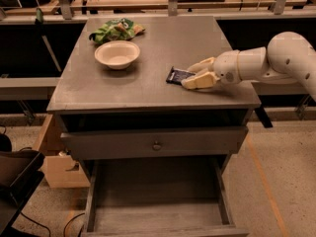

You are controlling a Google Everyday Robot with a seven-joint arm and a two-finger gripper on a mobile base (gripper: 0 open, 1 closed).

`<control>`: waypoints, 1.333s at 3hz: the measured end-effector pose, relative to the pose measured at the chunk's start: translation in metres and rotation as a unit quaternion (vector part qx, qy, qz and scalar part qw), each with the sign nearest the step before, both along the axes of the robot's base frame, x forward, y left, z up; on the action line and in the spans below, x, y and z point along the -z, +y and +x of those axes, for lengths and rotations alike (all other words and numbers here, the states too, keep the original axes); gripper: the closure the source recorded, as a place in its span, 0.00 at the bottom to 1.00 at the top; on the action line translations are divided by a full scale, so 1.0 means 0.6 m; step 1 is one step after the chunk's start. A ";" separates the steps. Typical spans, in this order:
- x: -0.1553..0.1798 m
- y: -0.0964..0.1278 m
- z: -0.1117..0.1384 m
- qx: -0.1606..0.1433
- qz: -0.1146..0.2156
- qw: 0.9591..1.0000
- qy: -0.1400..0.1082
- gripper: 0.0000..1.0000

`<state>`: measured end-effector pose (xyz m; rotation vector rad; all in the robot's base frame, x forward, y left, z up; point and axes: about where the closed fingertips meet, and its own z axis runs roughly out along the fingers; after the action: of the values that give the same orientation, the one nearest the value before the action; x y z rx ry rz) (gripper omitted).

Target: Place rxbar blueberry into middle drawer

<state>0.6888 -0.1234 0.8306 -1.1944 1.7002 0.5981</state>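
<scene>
The rxbar blueberry [177, 75], a dark navy bar, lies flat on the grey cabinet top [148, 88], right of centre. My gripper [186, 76] reaches in from the right at table height. Its two pale fingers [201, 64] are closed on the bar's right end. The middle drawer [98, 201] is pulled out below, at the bottom of the view, and its grey floor is bare.
A cream bowl [117, 54] sits at the left of the top, with a green snack bag [114, 30] behind it. A drawer front with a round knob [156, 145] sits above the open drawer. A cardboard box [61, 169] stands on the floor at left.
</scene>
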 end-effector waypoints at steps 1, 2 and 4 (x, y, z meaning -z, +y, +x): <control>0.000 0.000 0.000 0.000 0.000 1.000 0.000 1.00; 0.000 0.000 0.000 0.000 0.000 1.000 0.000 1.00; 0.000 0.000 0.000 0.000 0.000 1.000 0.000 1.00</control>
<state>0.6887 -0.1234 0.8308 -1.1948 1.7000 0.5980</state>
